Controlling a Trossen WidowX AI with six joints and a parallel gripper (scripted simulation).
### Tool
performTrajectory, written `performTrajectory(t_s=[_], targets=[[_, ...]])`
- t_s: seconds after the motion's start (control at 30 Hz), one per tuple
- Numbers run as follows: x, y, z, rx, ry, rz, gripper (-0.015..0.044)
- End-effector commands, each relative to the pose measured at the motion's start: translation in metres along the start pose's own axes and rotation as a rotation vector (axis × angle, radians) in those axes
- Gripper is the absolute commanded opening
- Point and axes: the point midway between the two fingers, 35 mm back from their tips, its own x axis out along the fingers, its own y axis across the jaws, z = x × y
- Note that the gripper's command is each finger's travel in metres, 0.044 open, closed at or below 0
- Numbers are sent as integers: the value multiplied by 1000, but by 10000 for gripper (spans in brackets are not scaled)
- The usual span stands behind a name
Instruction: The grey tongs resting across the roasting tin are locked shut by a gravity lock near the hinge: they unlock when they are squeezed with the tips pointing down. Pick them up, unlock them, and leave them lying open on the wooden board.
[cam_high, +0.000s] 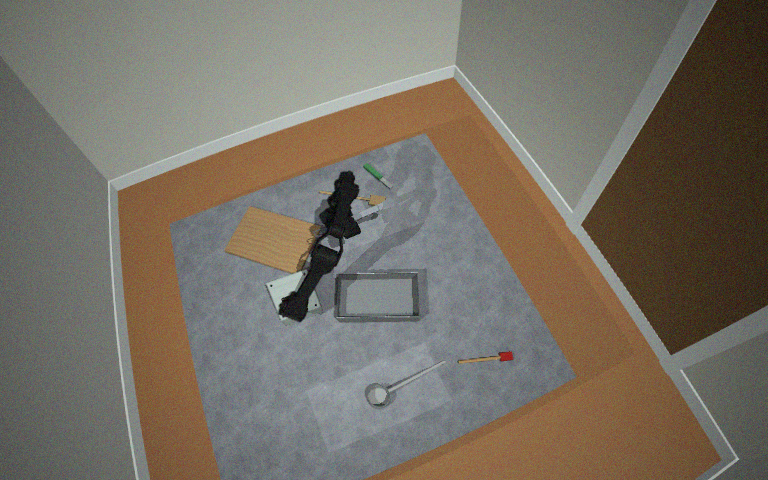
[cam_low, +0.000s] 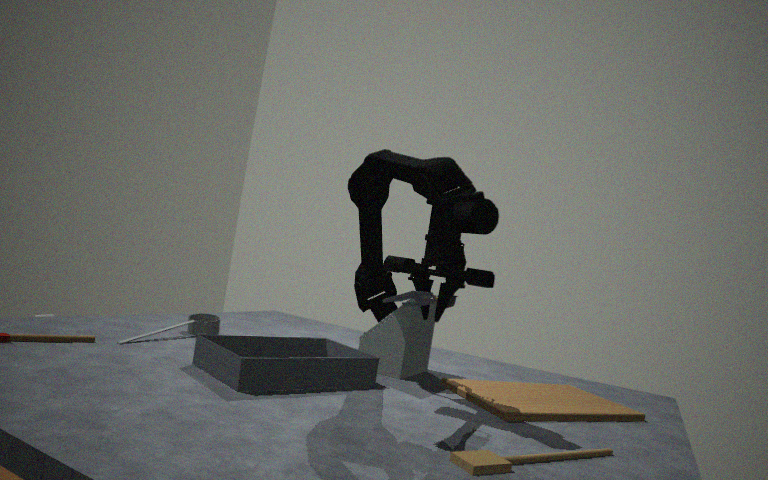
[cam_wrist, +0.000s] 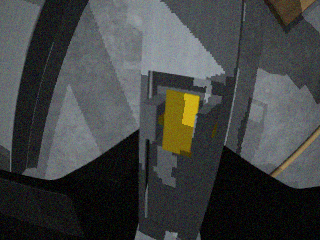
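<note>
My gripper (cam_low: 432, 308) (cam_wrist: 171, 135) is shut on the grey tongs (cam_high: 370, 211) (cam_low: 416, 295) (cam_wrist: 175, 195), holding them in the air. They look roughly level in the exterior view. A yellow part (cam_wrist: 175, 120) shows on them in the wrist view. In the top view the arm covers much of them, and one end sticks out to the right of the gripper. I cannot tell whether the lock is engaged. The wooden board (cam_high: 271, 237) (cam_low: 543, 399) lies flat, left of the gripper in the top view. The roasting tin (cam_high: 376, 318) (cam_low: 305, 376) has nothing across it.
The arm's pale wedge stand (cam_low: 416, 339) is between tin and board. A wooden spatula (cam_high: 376, 199) (cam_low: 481, 461) and a green-handled tool (cam_high: 372, 170) lie near the gripper's side. A round pot with a long handle (cam_high: 377, 394) (cam_low: 203, 324) and a red-headed spatula (cam_high: 505, 356) lie beyond the tin.
</note>
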Motion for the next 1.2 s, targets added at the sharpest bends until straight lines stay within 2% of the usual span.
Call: performTrajectory(t_s=[0.0,0.33,1.17], targets=[[-1,-6,3,-88,0,2,-150],[-9,-30,22,-17,3,-13,-150],[-27,-147,177,434,-15,-48,-150]])
